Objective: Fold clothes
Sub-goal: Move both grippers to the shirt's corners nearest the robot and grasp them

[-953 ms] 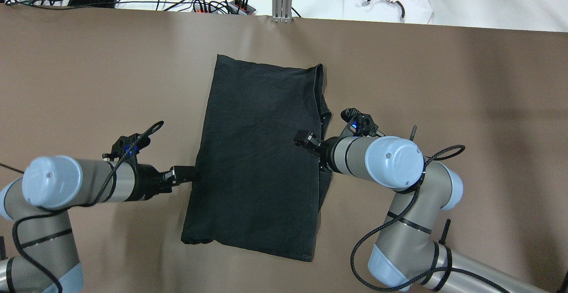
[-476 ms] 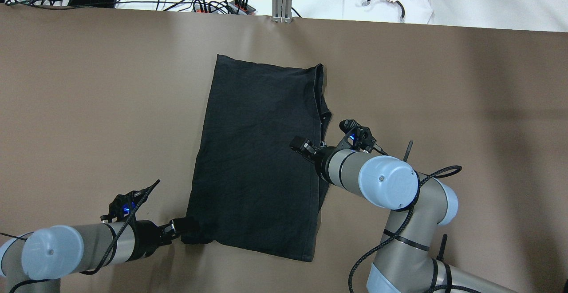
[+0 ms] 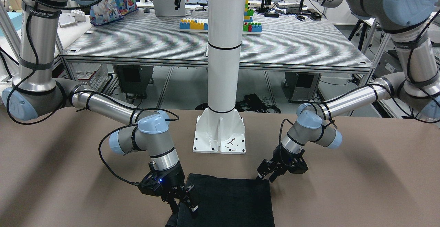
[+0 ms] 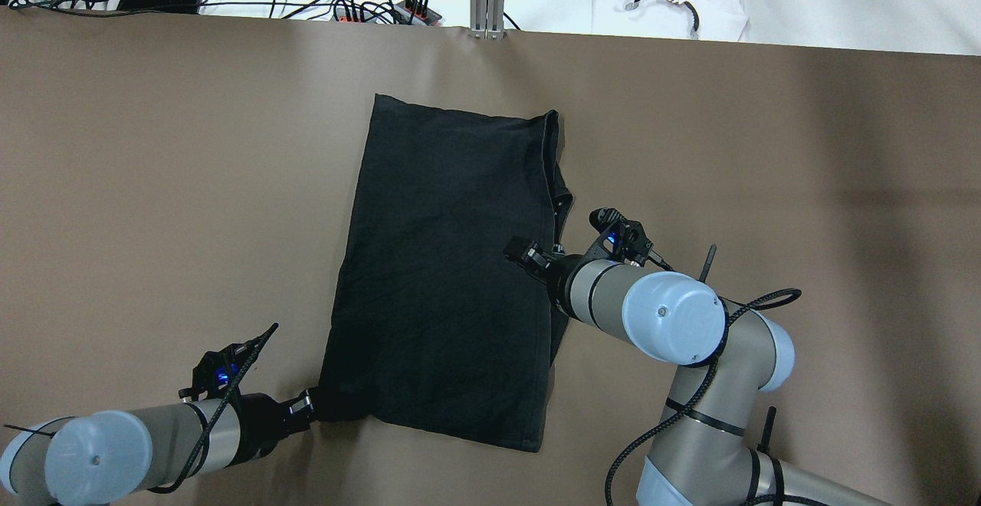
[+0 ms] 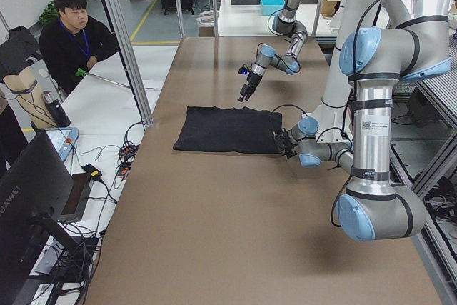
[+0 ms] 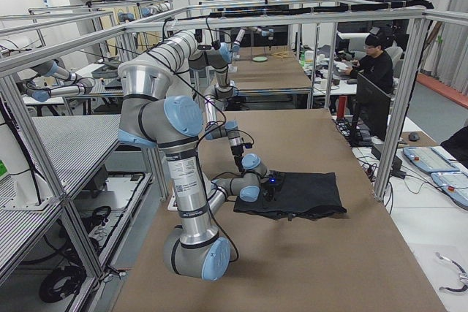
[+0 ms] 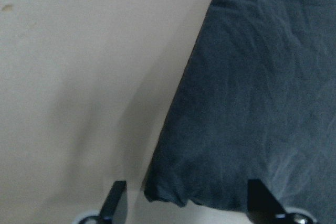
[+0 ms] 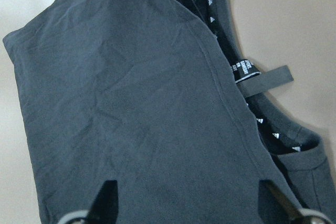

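The black garment [image 4: 448,276] lies flat on the brown table [image 4: 153,184], in front of the base of the white pillar [image 3: 220,136] and between the two arms. Its long sides run away from the robot. Along its right side a top layer lies over the collar, and the layered edge shows there.

The left gripper [image 4: 310,412] sits low at the garment's near left corner. Its fingers [image 7: 115,200] are spread, and in the left wrist view the rounded corner of the cloth lies between them. I cannot tell whether they touch the fabric.

The right gripper [image 4: 521,249] hangs above the right side of the garment, just inside the layered edge and clear of the cloth. Its fingers [image 8: 107,195] are also spread, with nothing between them.

In the right wrist view the collar is open. A small black label [image 8: 244,72] stands out from the neckband with white writing on it, too small to read. A row of small white triangles, the print [image 8: 212,18], runs along the inside of the neckband.

The back of a dark monitor [image 5: 25,198] beside the table reads "HUAWEI". A band on the right arm's upright section reads "WANJEED", followed by characters I cannot make out.
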Robot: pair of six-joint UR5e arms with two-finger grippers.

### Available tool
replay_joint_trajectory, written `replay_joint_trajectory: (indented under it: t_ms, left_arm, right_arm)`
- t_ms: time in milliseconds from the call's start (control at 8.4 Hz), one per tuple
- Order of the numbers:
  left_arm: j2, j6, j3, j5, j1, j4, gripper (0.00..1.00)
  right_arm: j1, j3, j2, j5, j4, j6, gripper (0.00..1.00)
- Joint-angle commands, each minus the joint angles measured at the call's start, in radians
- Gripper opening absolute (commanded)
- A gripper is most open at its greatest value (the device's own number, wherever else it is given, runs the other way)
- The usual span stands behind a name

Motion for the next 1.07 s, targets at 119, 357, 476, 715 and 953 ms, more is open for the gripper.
replay_joint_trajectory:
  t_ms: [119,357,476,715,953]
  left_arm:
    - [-0.007,0.001,0.004,0.007,0.0,0.0,0.29]
    - [-0.004,0.001,0.006,0.009,0.0,0.0,0.29]
    - [-0.004,0.001,0.006,0.009,0.0,0.0,0.29]
    - [-0.001,0.006,0.006,0.01,-0.002,0.0,0.7]
    - [-0.001,0.006,0.009,0.035,-0.003,0.0,0.66]
  right_arm:
    - [0.001,0.019,-0.02,0.0,0.0,-0.005,0.94]
    - [0.001,0.034,-0.028,0.0,0.0,-0.011,0.94]
    - [0.001,0.034,-0.03,0.0,0.0,-0.012,0.94]
    - [-0.001,0.034,-0.033,0.0,0.0,-0.012,0.94]
    - [-0.001,0.036,-0.036,0.0,0.0,-0.012,0.94]
